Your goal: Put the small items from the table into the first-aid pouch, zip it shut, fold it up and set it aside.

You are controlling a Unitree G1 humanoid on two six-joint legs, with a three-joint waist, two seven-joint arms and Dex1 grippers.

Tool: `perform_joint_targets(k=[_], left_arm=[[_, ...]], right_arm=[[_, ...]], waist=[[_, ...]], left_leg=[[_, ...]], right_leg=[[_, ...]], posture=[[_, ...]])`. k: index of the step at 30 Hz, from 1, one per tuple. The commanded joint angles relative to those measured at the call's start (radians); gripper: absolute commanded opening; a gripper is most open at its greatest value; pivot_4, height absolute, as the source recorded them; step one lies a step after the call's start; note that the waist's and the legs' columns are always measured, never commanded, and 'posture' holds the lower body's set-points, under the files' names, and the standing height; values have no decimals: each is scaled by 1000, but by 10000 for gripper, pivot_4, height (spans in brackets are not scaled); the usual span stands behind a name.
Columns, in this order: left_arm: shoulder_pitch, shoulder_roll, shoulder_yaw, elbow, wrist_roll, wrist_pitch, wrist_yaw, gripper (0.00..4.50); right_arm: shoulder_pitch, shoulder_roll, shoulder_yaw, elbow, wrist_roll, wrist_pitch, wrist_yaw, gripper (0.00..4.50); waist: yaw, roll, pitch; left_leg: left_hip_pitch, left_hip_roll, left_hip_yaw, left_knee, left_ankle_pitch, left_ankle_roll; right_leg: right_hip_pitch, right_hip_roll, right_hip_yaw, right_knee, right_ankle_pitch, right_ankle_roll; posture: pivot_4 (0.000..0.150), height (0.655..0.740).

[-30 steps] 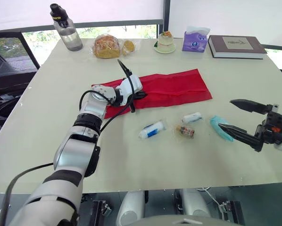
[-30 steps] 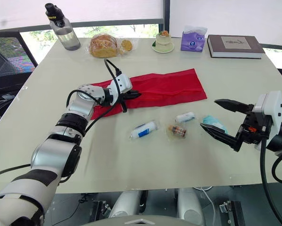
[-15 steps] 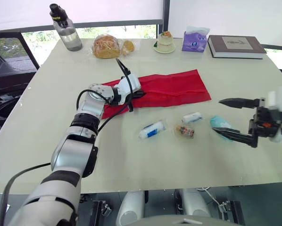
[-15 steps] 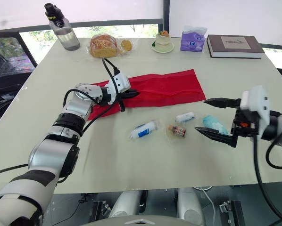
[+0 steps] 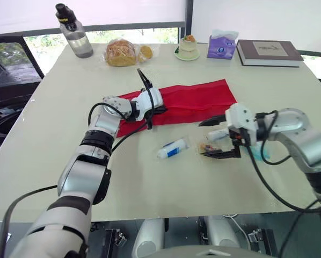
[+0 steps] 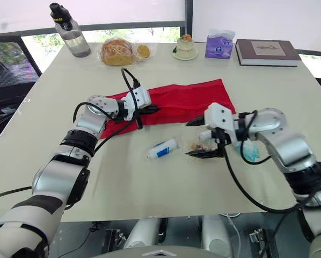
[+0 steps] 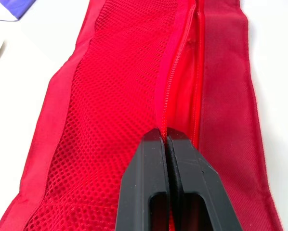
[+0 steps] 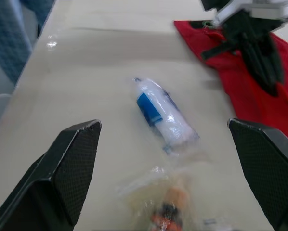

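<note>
The red first-aid pouch (image 5: pixel 192 101) lies unfolded mid-table. My left gripper (image 5: pixel 161 109) is shut on its zipper edge (image 7: pixel 164 113), near the pouch's left end. A white-and-blue roll (image 5: pixel 173 149), a small clear-wrapped orange item (image 5: pixel 209 148) and a small white roll (image 5: pixel 218 134) lie in front of the pouch. A teal packet (image 5: pixel 255 152) shows partly behind my right arm. My right gripper (image 5: pixel 202 140) is open, one finger on each side of the wrapped orange item (image 8: pixel 170 211). The white-and-blue roll (image 8: pixel 164 117) lies just beyond its fingertips.
Along the far edge stand a water bottle (image 5: pixel 74 37), bagged bread (image 5: pixel 121 52), a dessert on a plate (image 5: pixel 188 47), a purple tissue pack (image 5: pixel 221 45) and a book (image 5: pixel 269 52). Bare tabletop (image 5: pixel 53 134) lies to the left and front.
My right gripper has swung left from the table's right edge to the small items and now straddles the wrapped orange item. The left gripper stays on the pouch.
</note>
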Motion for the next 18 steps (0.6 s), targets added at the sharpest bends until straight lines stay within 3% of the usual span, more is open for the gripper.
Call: perform_joint_targets(k=[1,9,18], left_arm=[[8,25,12,-44,-9,-10,-9,379],[32,30,17,-72,-15,5,-4,379],[54,29,21,-96,-18,19,7,379]], right_arm=[[-108,62,103,141,-145,-128,55,45000],[-258,208,223,448,-349,-278,77,45000],[-299,292,247,529,-446,-325,110,45000]], waist=[[-1,0,0],[-8,0,0],[-17,0,0]], left_leg=[[0,0,0,1,0,0],[0,0,-1,0,0,0],[1,0,-1,0,0,0]], right_leg=[[0,0,0,0,0,0],[0,0,-1,1,0,0],[0,0,-1,2,0,0]], posture=[[1500,7400],[1500,7400],[1500,7400]])
